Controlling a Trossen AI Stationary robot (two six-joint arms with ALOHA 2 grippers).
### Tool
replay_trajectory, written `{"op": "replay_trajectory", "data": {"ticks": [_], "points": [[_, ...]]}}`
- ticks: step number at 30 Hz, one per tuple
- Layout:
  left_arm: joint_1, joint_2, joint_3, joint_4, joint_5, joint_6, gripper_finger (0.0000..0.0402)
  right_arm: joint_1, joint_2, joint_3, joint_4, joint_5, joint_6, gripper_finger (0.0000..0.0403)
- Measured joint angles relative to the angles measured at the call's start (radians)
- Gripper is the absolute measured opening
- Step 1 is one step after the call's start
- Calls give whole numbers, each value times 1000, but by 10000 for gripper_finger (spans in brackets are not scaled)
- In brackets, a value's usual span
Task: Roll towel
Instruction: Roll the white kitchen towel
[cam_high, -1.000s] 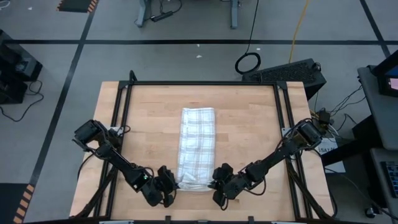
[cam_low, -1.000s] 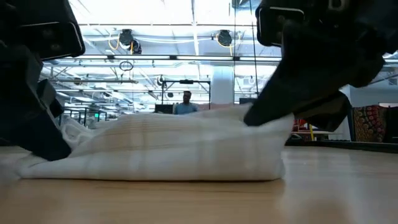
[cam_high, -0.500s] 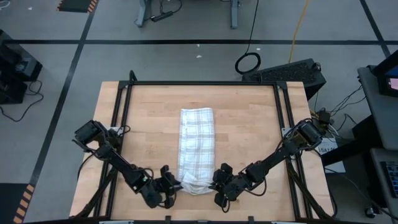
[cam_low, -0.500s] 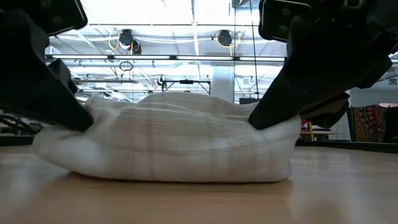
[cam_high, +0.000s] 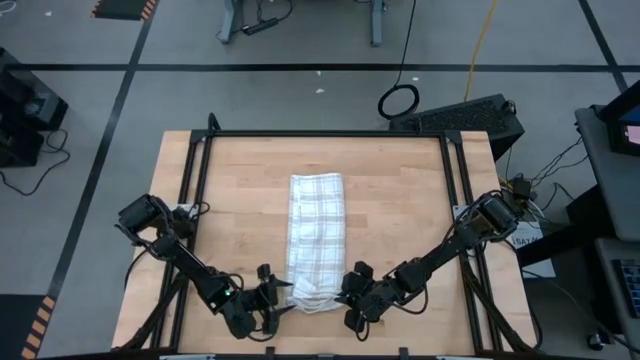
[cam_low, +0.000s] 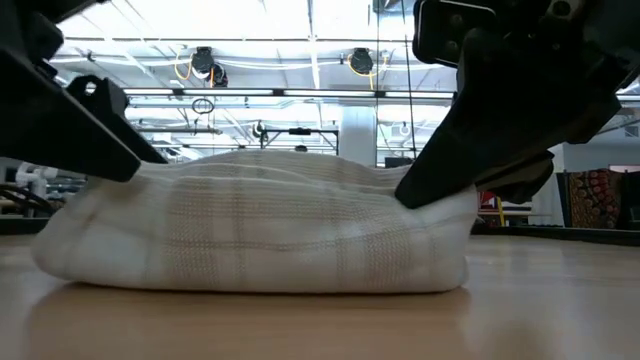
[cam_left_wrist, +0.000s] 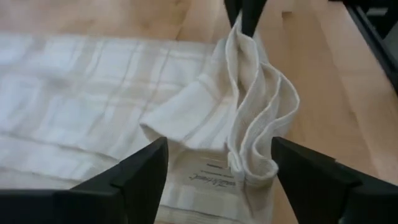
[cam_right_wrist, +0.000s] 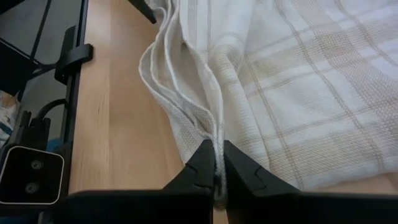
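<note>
- We have the towel (cam_high: 316, 243), folded into a long plaid strip, lying down the middle of the wooden table (cam_high: 400, 200), its near end turned over into the first fold of a roll.
- Our right gripper (cam_high: 347, 292) is at the near right corner of that end, jaws closed tight on the stacked hem layers, as the right wrist view shows (cam_right_wrist: 217, 163).
- Our left gripper (cam_left_wrist: 217, 165) sits at the near left corner with its fingers spread wide either side of the bunched edge and the small tag (cam_left_wrist: 214, 176); it holds nothing.
- In our judgement, the roll is barely begun: only 1 turn shows and most of the strip lies flat.
- To do this step well, we should get the left jaws back onto the same layers the right side holds, at a matching height, before turning further.
- We should move both corners forward together so the roll stays square to the strip.
- The loose, fanned layers on the left look likely to slip or cone if we grip only the top ply.
</note>
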Motion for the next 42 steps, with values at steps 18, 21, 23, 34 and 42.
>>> {"op": "replay_trajectory", "data": {"ticks": [18,21,23,34,42], "points": [[47,8,-3,36,42,365,291,-1,0,0,3,-29,11,4],[72,8,-3,38,56,397,293,0,0,0,3,-30,11,4],[91,8,-3,46,81,404,303,0,0,0,3,-30,11,4],[165,8,-3,96,319,509,355,0,0,0,3,-31,7,4],[191,-6,-4,80,339,554,354,1,0,0,3,-31,4,4]]}}
